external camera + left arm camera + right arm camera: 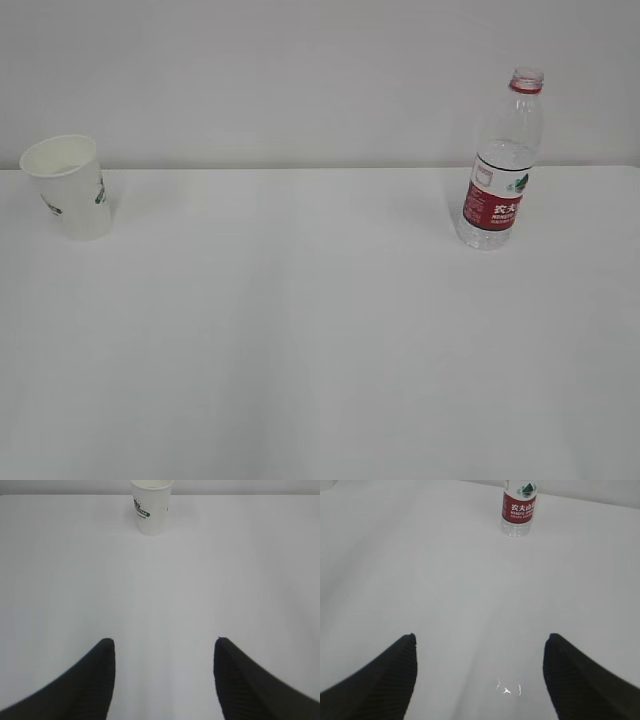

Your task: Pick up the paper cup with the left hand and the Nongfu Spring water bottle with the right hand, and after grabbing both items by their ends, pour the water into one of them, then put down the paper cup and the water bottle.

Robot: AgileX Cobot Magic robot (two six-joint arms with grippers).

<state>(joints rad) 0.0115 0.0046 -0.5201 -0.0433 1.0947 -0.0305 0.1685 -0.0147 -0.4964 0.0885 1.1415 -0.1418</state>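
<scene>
The white paper cup (68, 187) with a green logo stands upright at the far left of the white table (320, 340). It shows far ahead of my left gripper (164, 642) as the paper cup (151, 506). The left gripper is open and holds nothing. The Nongfu Spring water bottle (500, 160), clear with a red label and no cap, stands upright at the far right. My right gripper (479, 637) is open and empty, and the bottle (519, 507) stands well ahead of it. Neither arm appears in the exterior view. No water stream is visible.
A plain pale wall (300, 70) rises behind the table's far edge. Small glints of liquid (507, 689) lie on the table between the right fingers.
</scene>
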